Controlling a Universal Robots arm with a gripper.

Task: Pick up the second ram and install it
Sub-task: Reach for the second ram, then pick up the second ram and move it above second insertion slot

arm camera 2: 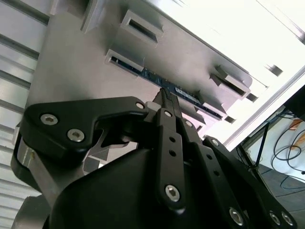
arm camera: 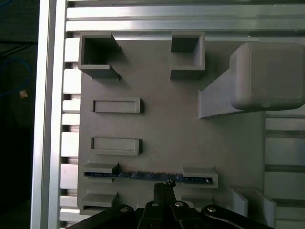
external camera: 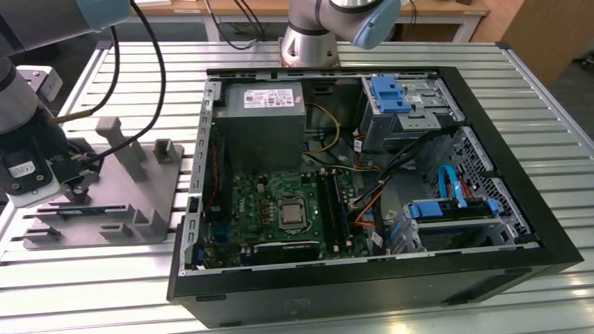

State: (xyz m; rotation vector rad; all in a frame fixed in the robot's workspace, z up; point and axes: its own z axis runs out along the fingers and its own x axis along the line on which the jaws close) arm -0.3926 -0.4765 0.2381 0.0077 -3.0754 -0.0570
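First wrist view: long thin dark blue-green circuit-board ram stick (arm camera: 143,175) standing on edge across two slotted posts of the flat grey plastic fixture block (arm camera: 167,119). Black two-finger pincer (arm camera: 165,184) set narrow, tips at the stick's mid-length between the two posts; judged closed on the two flat faces, not open around them. Same contact in the second wrist view: pincer (arm camera 2: 164,93) tips meeting the ram stick (arm camera 2: 190,98) at its free long edge. In the exterior view, pincer (external camera: 79,186) and fixture block (external camera: 139,202) at lower left of the frame, on the slatted aluminium counter (external camera: 93,278), well apart from the open black computer case (external camera: 371,282) at centre and right.

Handling, as a judgement: light, rigid, thin, fragile. Take hold at mid-length on the flat faces, near the free edge. Keep clear of the contact edge down in the slots. Lift straight, without twist; expect cracking under side load.
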